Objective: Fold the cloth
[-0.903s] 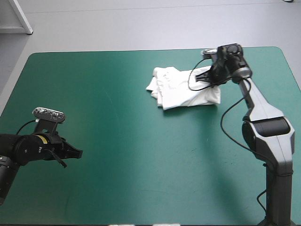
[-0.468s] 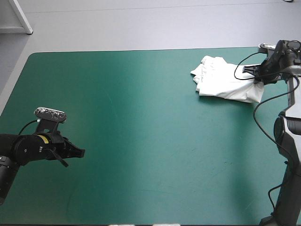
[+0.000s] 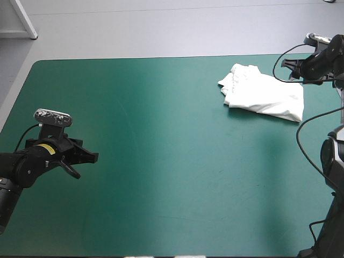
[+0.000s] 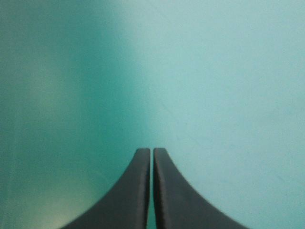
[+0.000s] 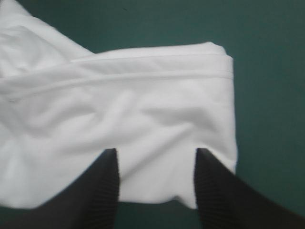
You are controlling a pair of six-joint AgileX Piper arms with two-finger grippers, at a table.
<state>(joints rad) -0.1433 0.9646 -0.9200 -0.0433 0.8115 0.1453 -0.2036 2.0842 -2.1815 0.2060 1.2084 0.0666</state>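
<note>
Right gripper [image 5: 155,153]: ribbed black fingers [image 5: 102,191] well apart, raised well above an edge of the T-shirt [image 5: 143,105], gripping nothing. T-shirt: soft white folded bundle, creased, one stitched seam line, lying near the table's far right corner on the smooth teal-green cover [image 3: 161,161]. Left gripper [image 4: 151,150]: fingers pressed together, empty, high over bare cover, well apart from the shirt.

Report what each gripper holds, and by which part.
Nothing is held. The right gripper stands open over an edge of the folded T-shirt; the left gripper is shut, empty, above the table.
</note>
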